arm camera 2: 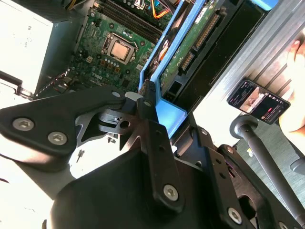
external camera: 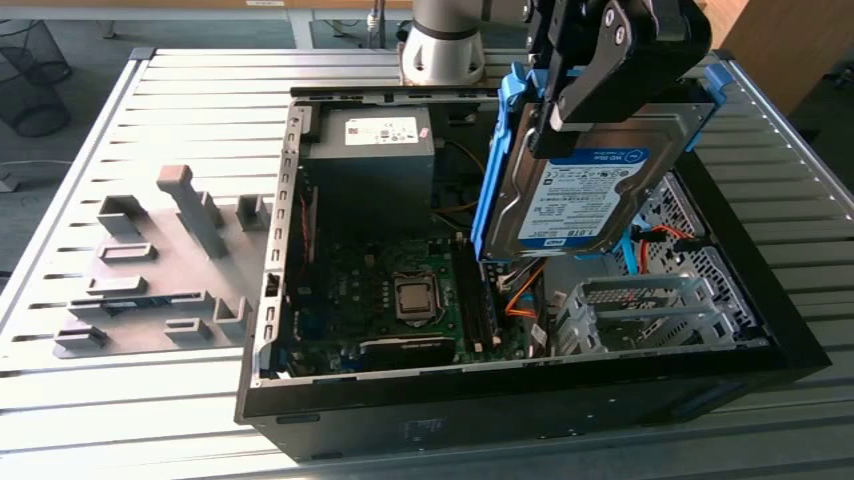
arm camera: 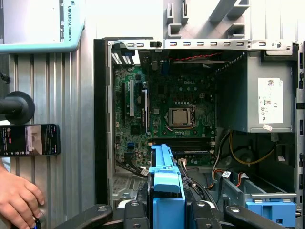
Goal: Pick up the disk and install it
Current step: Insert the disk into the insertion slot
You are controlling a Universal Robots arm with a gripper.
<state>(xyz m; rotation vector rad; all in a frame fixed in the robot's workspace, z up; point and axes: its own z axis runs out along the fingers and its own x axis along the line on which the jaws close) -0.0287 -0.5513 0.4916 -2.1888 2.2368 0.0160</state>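
your black gripper (external camera: pixel 594 115) clamps the flat silver metal disk (external camera: pixel 577 200) with blue plastic rails, tilted over the open black case (external camera: pixel 534 410) toward 2 o'clock in the exterior view.

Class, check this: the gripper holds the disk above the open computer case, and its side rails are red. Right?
No. In the exterior view the side rails are blue, not red. The gripper does hold the disk above the open computer case.
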